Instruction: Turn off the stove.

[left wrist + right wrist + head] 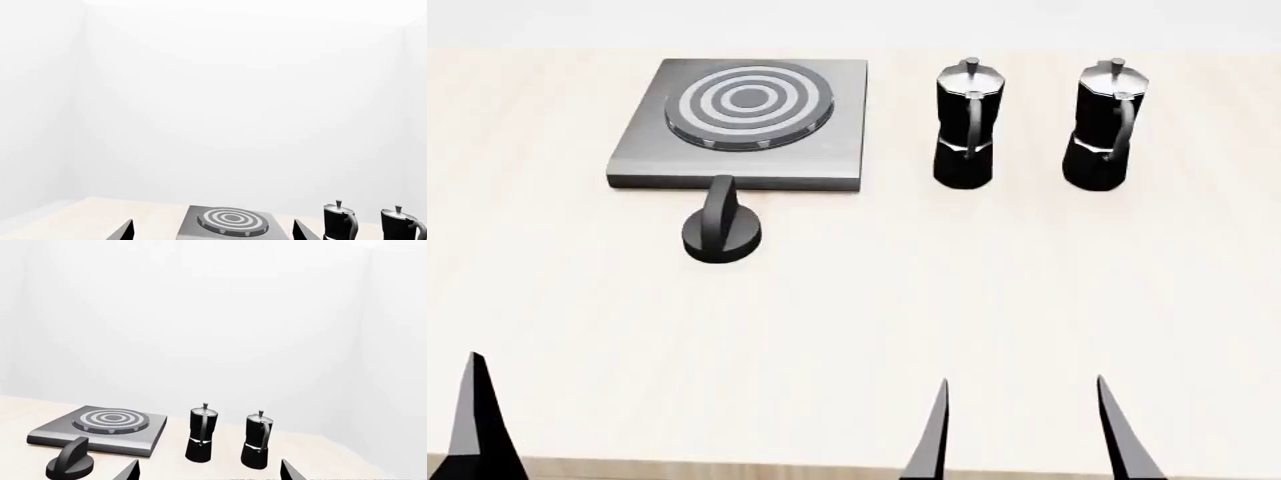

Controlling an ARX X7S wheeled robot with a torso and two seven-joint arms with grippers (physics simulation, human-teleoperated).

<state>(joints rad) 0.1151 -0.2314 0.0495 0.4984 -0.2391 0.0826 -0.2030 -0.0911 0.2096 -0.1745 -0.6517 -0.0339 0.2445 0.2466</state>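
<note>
While both arms hang low over the near edge of the table (854, 320), only their dark fingertips show in the head view. The right gripper (1025, 430) shows two pointed fingers set well apart with bare tabletop between them, so it stands wide and holds nothing. The left gripper (210, 230) shows one pointed finger at the head view's left edge; in its own wrist view two dark tips sit far apart at either side of the frame, so it too is spread wide and empty. The right wrist view likewise shows two finger tips apart, with nothing between them.

Farther out from the left gripper lies a small black round knob (723, 226) with a raised ridge across its top; the ridge points toward the stove. The knob rests on the table just beside the stove's near edge, seeming to touch it.

Beyond the knob sits the stove (747, 125), a flat square slab of brushed grey metal, lying flat on the far left part of the table. Its round burner (749, 103) of concentric light and dark rings is set toward the slab's far side.

To the right of the stove, well apart from both grippers, stand two black-and-silver moka pots, upright and side by side. The nearer pot (968, 125) stands close beside the stove but clear of it; the farther pot (1108, 125) stands apart from the first. A plain white wall (213, 315) rises behind the table.
</note>
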